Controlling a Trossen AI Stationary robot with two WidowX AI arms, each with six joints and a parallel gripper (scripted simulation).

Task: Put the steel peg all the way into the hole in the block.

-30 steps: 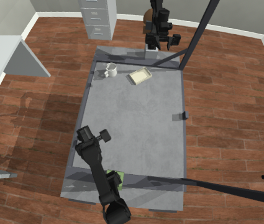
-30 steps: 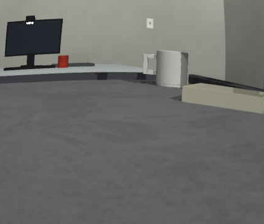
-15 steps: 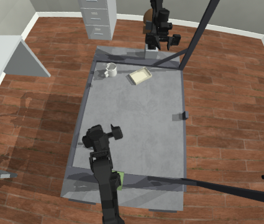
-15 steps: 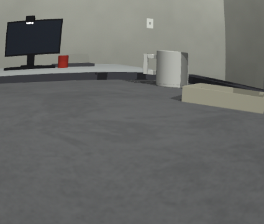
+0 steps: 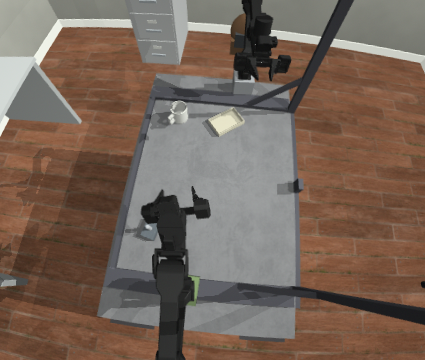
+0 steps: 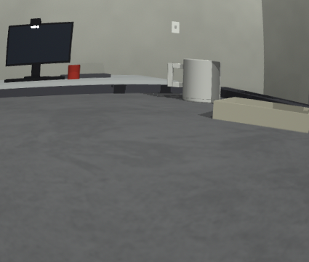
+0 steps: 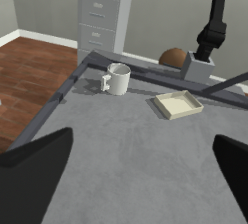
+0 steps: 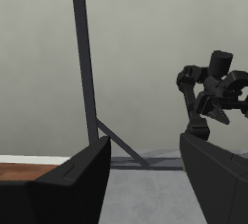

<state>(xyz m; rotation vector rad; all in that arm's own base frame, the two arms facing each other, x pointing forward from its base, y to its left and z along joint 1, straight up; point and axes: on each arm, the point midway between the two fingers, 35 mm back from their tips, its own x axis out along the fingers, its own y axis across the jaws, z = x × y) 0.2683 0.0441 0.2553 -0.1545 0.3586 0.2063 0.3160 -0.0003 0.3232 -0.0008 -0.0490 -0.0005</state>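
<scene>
The blue-grey block (image 5: 147, 234) lies on the table near its left edge, beside the left arm in the top view. The steel peg (image 5: 148, 227) shows as a small pale tip at the block's top; how deep it sits cannot be told. My left gripper (image 5: 177, 191) (image 7: 144, 138) (image 8: 245, 124) is wide open and empty, above the table and beyond the block, pointing toward the far end. My right gripper (image 5: 264, 77) (image 8: 144, 141) is partly open and empty, raised over the far end, far from the block. Neither wrist view clearly shows the peg.
A white mug (image 5: 179, 112) (image 6: 201, 80) (image 7: 118, 80) and a shallow cream tray (image 5: 226, 122) (image 6: 261, 114) (image 7: 178, 105) stand at the far end. A small dark box (image 5: 299, 185) is at the right edge. Dark frame posts (image 5: 324, 46) (image 8: 85, 70) rise beside the table.
</scene>
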